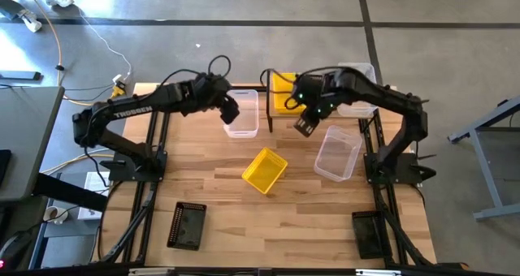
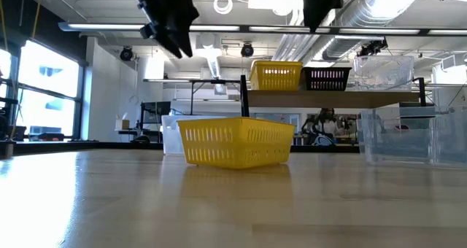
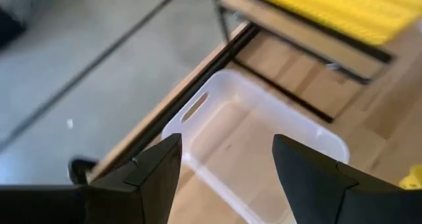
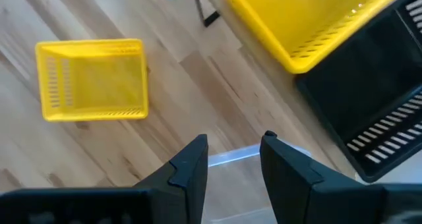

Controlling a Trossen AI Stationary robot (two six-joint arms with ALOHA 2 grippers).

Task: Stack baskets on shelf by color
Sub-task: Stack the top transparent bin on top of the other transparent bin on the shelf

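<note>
Light wood planks form the counter (image 1: 276, 219), which stands on a grey floor in an open workshop. At its far edge the shelf (image 2: 328, 98) carries a yellow basket (image 2: 276, 75), a black basket (image 2: 326, 78) and a clear basket (image 2: 383, 71) side by side. Another yellow basket (image 1: 265, 170) lies tilted near the middle of the counter, well apart from the shelf. One clear basket (image 1: 242, 112) sits just beside the shelf on the left, and a second clear basket (image 1: 338, 152) lies toward the right. Two black baskets rest at the near edge, one at the left (image 1: 187, 226) and one at the right (image 1: 370, 233). The left pincer (image 3: 227, 178) hangs over the clear basket by the shelf, its fingers spread wide with nothing between them. The right pincer (image 4: 234, 165) is raised in front of the shelf near the second clear basket, fingers parted and holding nothing.
</note>
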